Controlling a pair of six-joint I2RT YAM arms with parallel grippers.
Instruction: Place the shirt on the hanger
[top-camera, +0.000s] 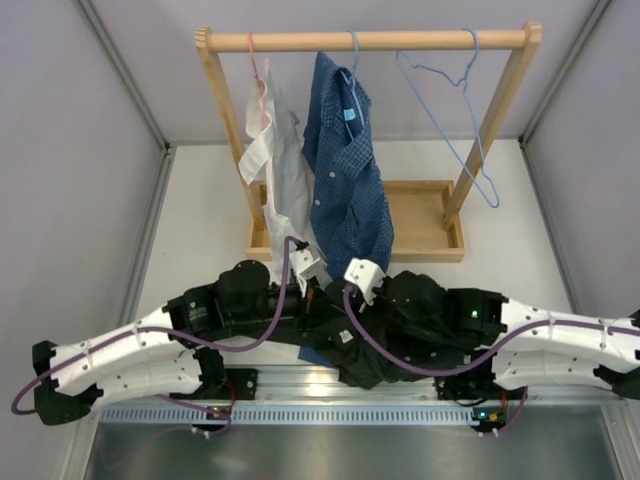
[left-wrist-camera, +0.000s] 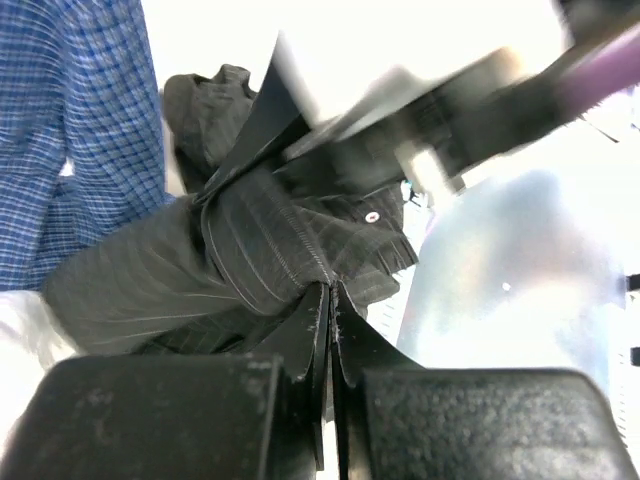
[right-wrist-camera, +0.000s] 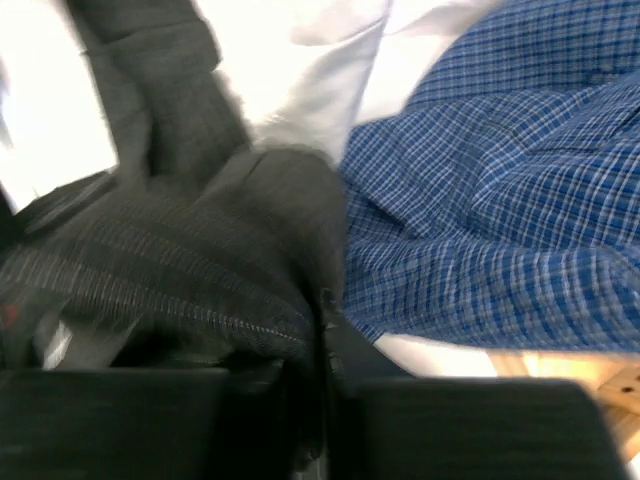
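The black striped shirt (top-camera: 392, 345) is bunched at the near middle of the table and hangs under my right arm. My left gripper (top-camera: 316, 296) is shut on a fold of it; in the left wrist view the gripper (left-wrist-camera: 331, 290) pinches the striped cloth (left-wrist-camera: 250, 250) at its tips. My right gripper (top-camera: 347, 302) is shut on the shirt right beside the left one; in the right wrist view the gripper (right-wrist-camera: 325, 300) holds dark cloth (right-wrist-camera: 180, 260). The light-blue wire hanger (top-camera: 455, 120) hangs empty and tilted from the right part of the rail, far from both grippers.
A wooden rack (top-camera: 400, 40) with a tray base (top-camera: 425, 230) stands at the back. A white shirt (top-camera: 280, 170) on a pink hanger and a blue checked shirt (top-camera: 345, 170) hang on it, just behind my grippers. The checked shirt also shows in the right wrist view (right-wrist-camera: 500, 200).
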